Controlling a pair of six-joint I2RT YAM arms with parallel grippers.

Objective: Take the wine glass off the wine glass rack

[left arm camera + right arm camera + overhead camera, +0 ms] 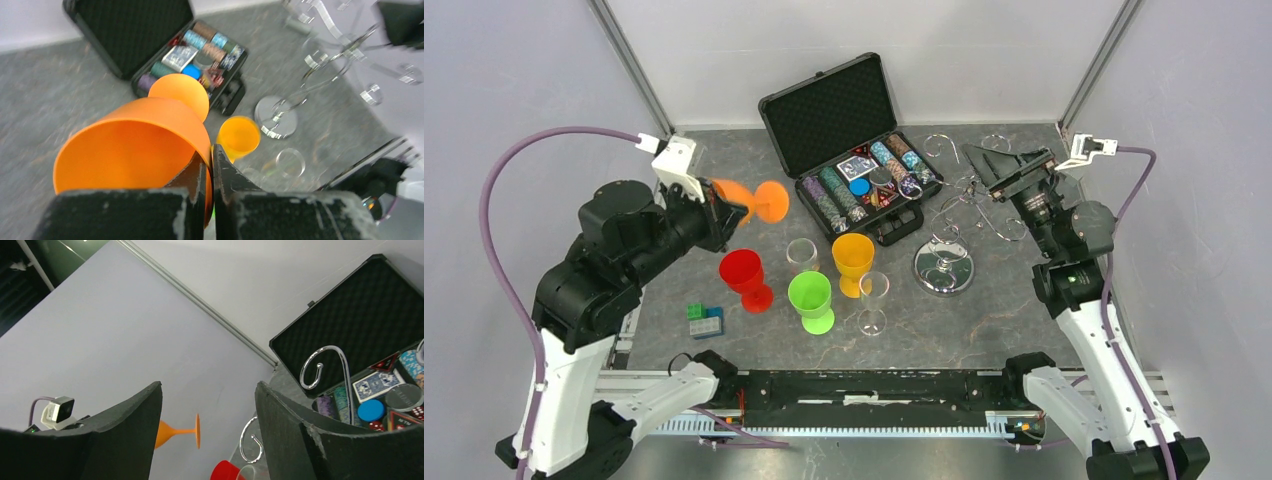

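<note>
Midair, left pincer (210, 150) clamps wine glass (135, 135) seemingly level, foot rightward; right pincer (209, 390) released.

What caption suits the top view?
Left gripper holds an orange glass sideways; right gripper stands open near the rack.

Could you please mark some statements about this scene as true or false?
The left fingers grip the orange plastic wine glass by its rim. True.
That glass stands upright on the table. False: it is held sideways in the air.
The right fingers are shut. False: they are open, holding nothing.
The black chip case is open. True.
The chrome wire rack holds a green goblet. False: the green plastic goblet stands on the table.
</note>
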